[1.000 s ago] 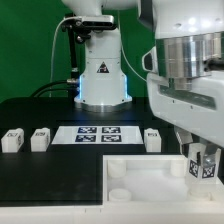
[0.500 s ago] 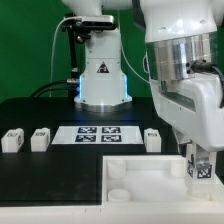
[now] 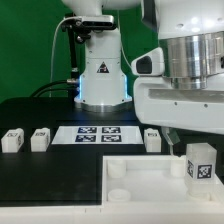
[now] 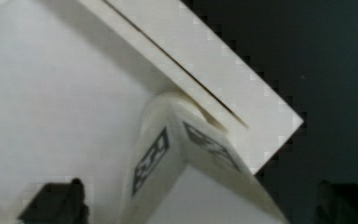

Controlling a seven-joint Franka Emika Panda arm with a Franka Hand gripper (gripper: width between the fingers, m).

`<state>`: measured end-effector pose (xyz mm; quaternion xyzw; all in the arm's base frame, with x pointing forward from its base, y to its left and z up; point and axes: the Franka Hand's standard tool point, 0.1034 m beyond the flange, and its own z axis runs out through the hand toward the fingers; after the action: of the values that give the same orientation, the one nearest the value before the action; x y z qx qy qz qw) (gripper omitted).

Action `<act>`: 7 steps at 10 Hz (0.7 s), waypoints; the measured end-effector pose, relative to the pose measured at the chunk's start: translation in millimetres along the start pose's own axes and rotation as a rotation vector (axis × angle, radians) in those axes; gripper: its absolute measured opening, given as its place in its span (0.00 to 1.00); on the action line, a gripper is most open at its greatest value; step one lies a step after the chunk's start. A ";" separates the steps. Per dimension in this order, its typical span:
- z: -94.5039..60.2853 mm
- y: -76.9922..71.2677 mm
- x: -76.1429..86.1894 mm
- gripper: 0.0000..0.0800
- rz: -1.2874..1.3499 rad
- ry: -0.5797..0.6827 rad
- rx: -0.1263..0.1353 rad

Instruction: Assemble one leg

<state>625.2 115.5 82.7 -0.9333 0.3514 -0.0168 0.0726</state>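
Note:
The leg (image 3: 200,163), a small white block with a black-and-white tag facing the camera, stands upright on the corner of the white tabletop (image 3: 140,172) at the exterior view's right. My gripper (image 3: 188,128) hangs just above it, with one finger showing below the hand in that view. In the wrist view the leg (image 4: 202,165) rises between the two dark fingertips (image 4: 55,200), which stand wide apart and clear of it on both sides. The gripper (image 4: 197,205) is open and holds nothing.
Three more legs lie on the black table: two at the exterior view's left (image 3: 12,139) (image 3: 40,138) and one right of the marker board (image 3: 152,139). The marker board (image 3: 98,134) lies in front of the arm's base (image 3: 103,78).
The gripper has let go of the leg. The leg stays standing on the tabletop's corner.

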 end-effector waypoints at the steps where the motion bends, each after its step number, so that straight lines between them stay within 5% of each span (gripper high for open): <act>1: 0.0 0.8 0.1 0.81 -0.136 0.001 -0.008; 3: -3.0 1.6 3.9 0.81 -0.506 0.011 -0.051; 6: -3.1 0.8 4.3 0.81 -0.558 0.012 -0.051; 7: -3.1 1.0 4.4 0.67 -0.560 0.011 -0.051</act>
<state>627.6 111.5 85.5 -0.9954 0.0806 -0.0326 0.0395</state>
